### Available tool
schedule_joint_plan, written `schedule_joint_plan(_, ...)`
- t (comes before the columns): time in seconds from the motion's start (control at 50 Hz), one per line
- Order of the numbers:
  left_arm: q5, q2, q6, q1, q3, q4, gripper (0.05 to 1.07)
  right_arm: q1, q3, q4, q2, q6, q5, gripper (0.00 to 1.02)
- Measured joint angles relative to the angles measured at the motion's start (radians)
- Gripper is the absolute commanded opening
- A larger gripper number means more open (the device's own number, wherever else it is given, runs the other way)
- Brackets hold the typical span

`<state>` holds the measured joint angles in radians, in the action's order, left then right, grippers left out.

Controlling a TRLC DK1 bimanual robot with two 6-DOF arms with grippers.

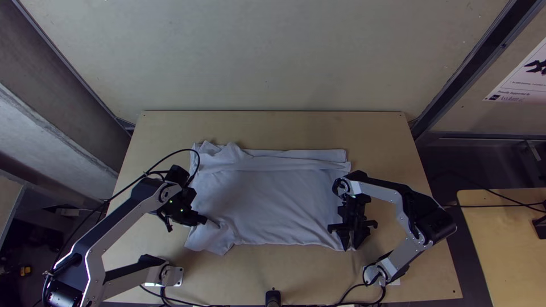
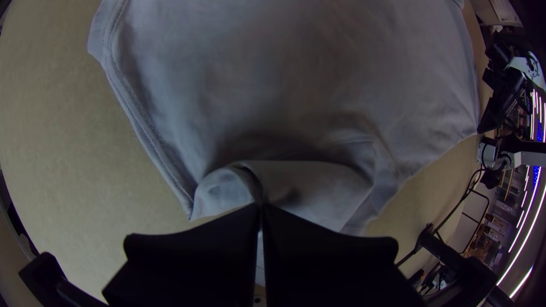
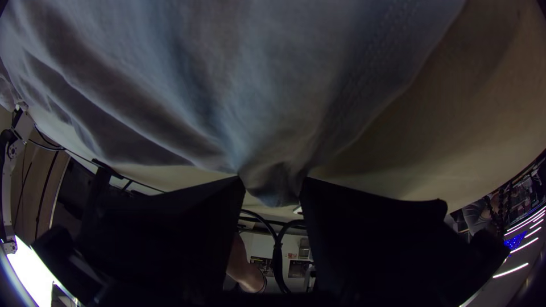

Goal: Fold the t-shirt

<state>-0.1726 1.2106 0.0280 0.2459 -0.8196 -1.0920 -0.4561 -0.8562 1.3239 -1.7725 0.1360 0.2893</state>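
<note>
With left gripper (image 2: 261,207) clamped on a bunched fold (image 2: 313,182) by the near-left corner (image 1: 211,244), right gripper (image 3: 272,176) parted around gathered cloth (image 3: 273,142) at near-right; cannot tell how firmly held. Between both on the bench (image 1: 273,270), a spread t-shirt (image 1: 273,199), long axis left to right. Probably next: carry near edge (image 1: 290,243) away, toward the far folded band (image 1: 284,161).
</note>
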Motion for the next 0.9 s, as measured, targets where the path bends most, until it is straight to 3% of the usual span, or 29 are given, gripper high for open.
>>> schedule_joint_plan(0.1, 0.0, -0.006, 0.003, -0.006, 0.0, -0.005, 0.08, 0.0, 0.0, -0.005, -0.002, -0.003, -0.005, 0.03)
schedule_joint_plan(0.12, 0.0, -0.007, 0.004, -0.007, 0.0, -0.008, 0.08, 0.0, 0.0, -0.006, -0.002, -0.003, -0.007, 0.02)
schedule_joint_plan(0.4, 0.0, -0.077, 0.028, -0.069, -0.039, -0.036, 0.08, -0.004, -0.001, 0.003, 0.065, -0.006, -0.028, 0.02)
schedule_joint_plan(0.9, -0.004, -0.125, 0.157, -0.248, -0.047, -0.071, 0.08, 0.131, -0.1, 0.052, 0.138, -0.006, -0.11, 0.02)
